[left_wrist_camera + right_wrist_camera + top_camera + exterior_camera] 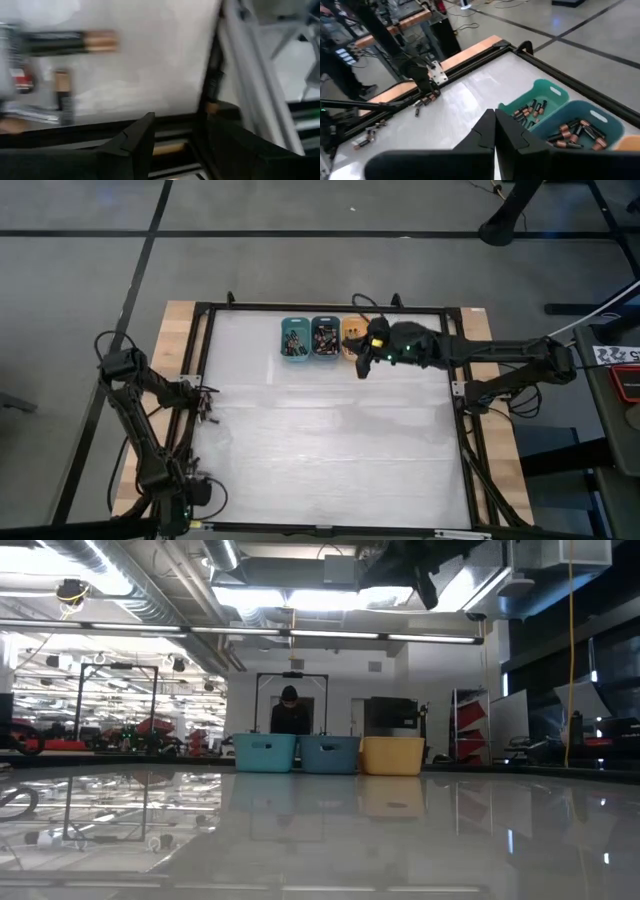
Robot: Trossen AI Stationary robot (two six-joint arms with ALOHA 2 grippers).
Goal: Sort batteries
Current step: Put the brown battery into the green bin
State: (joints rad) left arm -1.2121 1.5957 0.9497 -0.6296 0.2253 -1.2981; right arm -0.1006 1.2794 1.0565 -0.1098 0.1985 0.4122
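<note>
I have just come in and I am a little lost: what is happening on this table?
A two-armed robot is sorting batteries into three small bins at the table's far edge. The right gripper, shut, hovers by the orange bin; the teal bin and blue bin already hold batteries. The left gripper is at the left edge, near loose batteries still lying there.

Readable text: none in any view.
Batteries (pixel 70 42): coppery bands and dark wraps ahead of the left gripper's fingers, too blurred for a brand or number.
Bins (pixel 540 107): batteries inside, beyond the right gripper's closed fingers, too small for any label to be read.
White tag (pixel 617 354): dark marks at the right edge of the high view, not legible.
Room signs: none legible in the low view.
</note>
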